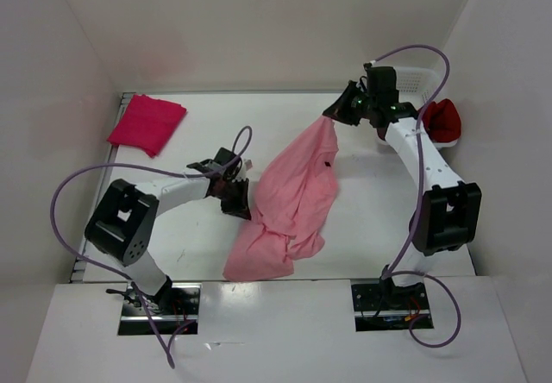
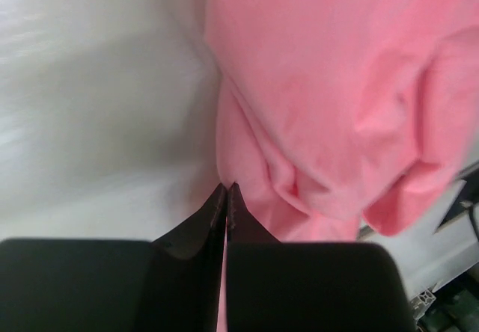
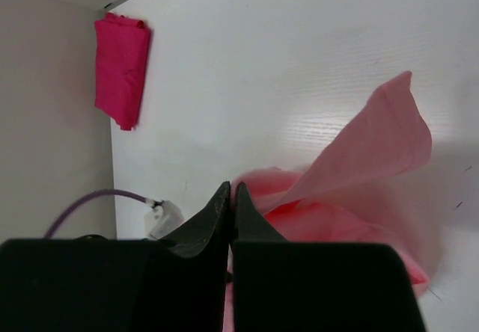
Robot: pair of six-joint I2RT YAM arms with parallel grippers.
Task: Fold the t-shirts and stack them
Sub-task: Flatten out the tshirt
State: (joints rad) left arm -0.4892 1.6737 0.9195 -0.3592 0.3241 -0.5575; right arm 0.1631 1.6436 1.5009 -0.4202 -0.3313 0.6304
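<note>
Viewed from above and behind two arms on a white counter [image 1: 371, 219]. At the centre, a light pink shirt [image 1: 293, 197], loose and crumpled, stretched on a slant from the near middle of the counter up toward the far right.

Left end effector [image 1: 244, 204] at the shirt's left edge, near the middle of the counter. Pressed together in the left wrist view [image 2: 227, 190], with a sliver of pink cloth between the black fingers [image 2: 187, 235] and the bunched shirt [image 2: 337, 85] just beyond the tips.

Right end effector [image 1: 332, 116] at the far right, raised above the counter. Also pressed together [image 3: 230, 190], pinching the shirt's far corner, with the pink cloth [image 3: 374, 145] spread out below the tips and one flap sticking up.

At the far left corner, well apart from both arms, a crimson-pink shirt [image 1: 147, 122], folded flat on the counter, also visible in the right wrist view [image 3: 120, 70].

At the far right edge, a dark red shirt [image 1: 444, 120] bunched inside a white mesh basket [image 1: 416, 79], partly hidden behind the right arm.
</note>
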